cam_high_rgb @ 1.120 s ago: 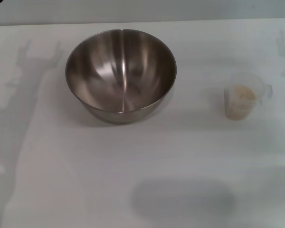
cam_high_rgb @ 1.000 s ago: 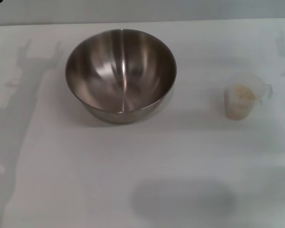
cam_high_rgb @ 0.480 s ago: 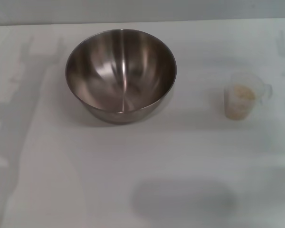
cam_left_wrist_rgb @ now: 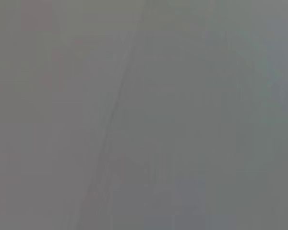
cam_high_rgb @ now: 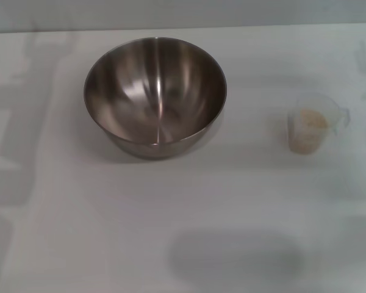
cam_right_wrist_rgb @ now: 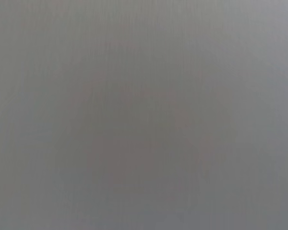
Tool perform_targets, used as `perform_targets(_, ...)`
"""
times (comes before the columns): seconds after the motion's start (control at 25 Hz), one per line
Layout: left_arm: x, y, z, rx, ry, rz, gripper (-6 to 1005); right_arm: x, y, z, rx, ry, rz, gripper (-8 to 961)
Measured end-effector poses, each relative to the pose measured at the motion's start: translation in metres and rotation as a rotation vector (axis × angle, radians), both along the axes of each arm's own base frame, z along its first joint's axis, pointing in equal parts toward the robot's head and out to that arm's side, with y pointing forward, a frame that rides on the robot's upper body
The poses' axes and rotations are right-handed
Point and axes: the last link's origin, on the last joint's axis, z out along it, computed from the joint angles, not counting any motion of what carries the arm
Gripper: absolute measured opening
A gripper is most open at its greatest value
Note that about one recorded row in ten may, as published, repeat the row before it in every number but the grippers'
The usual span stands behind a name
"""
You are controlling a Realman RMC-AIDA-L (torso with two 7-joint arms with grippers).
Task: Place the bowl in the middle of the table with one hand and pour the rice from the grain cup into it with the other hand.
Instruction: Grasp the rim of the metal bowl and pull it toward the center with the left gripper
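Observation:
The stainless-steel bowl (cam_high_rgb: 155, 91) stands upright and empty on the white table (cam_high_rgb: 189, 201), left of centre toward the far side. The clear grain cup (cam_high_rgb: 312, 122) stands upright to the right of it, its handle pointing right, with rice (cam_high_rgb: 311, 119) inside. Neither gripper shows in the head view; only arm shadows fall on the table at the left and right edges. Both wrist views show plain grey surface and no fingers.
The table's far edge (cam_high_rgb: 183, 28) runs across the top of the head view. A soft dark shadow (cam_high_rgb: 235, 256) lies on the near middle of the table.
The arm shadow on the left side of the table has shifted toward the far edge. The bowl and the cup have not moved.

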Motion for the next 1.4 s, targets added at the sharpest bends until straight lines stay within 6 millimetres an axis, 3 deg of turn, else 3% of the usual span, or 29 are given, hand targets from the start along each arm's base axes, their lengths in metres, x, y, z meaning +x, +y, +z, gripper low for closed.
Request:
perform_targets(0.24,0.031,0.003,0.013,-0.233,0.126,0.128,869,0.0,0.0,-0.001,-0.002,0.003,0.002,643)
perform_targets(0.28,0.043,-0.001,0.015,-0.302,0.209,0.15,868,-0.001,0.0,-0.001,-0.003,0.003,0.003,643)
perform_targets(0.48,0.064,-0.015,0.015,-0.462,0.379,0.2,868,-0.001,0.0,-0.002,-0.008,0.0,0.004,643)
perform_targets(0.72,0.07,-0.022,0.003,-0.672,0.492,0.266,867,0.0,0.0,-0.002,-0.012,0.0,0.002,643)
perform_targets(0.88,0.062,-0.025,-0.008,-0.822,0.53,0.32,867,-0.001,0.001,-0.003,-0.015,-0.001,0.003,643)
perform_targets(1.4,0.054,-0.023,-0.042,-1.023,0.507,0.377,864,-0.003,0.002,-0.003,-0.019,-0.002,0.009,642)
